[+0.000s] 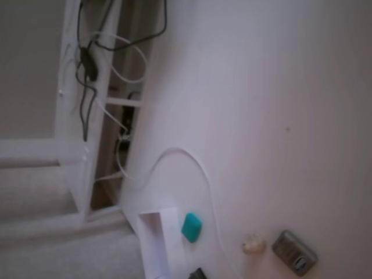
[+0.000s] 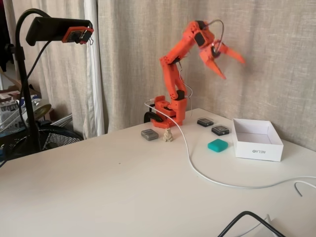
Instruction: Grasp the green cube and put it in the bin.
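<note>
Green cube (image 2: 217,145) lay on bare table (image 2: 98,182) just beside the bin (image 2: 256,139); the gripper (image 2: 231,66) hung high above, fingers apart.

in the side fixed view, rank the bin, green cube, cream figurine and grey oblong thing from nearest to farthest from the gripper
The gripper is open, raised in the air above the table's right side.
1. bin: almost beneath it, slightly right.
2. green cube: just left of the bin; close to the bin's rank, so this order is tentative.
3. cream figurine: by the arm's base.
4. grey oblong thing: leftmost.
</note>
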{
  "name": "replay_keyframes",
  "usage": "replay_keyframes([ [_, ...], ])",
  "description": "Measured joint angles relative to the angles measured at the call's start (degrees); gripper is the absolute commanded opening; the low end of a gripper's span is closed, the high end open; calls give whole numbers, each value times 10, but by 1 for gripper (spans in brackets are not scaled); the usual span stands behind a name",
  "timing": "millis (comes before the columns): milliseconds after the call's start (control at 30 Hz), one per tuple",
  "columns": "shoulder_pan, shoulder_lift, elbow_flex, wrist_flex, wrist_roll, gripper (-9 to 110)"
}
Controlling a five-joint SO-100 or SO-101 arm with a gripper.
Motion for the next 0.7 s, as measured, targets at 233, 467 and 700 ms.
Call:
replay_keyframes([
  [233, 46, -71, 174, -53, -4, 34],
  [467, 107, -127, 271, -112, -15, 34],
  [700, 137, -187, 298, -147, -19, 34],
])
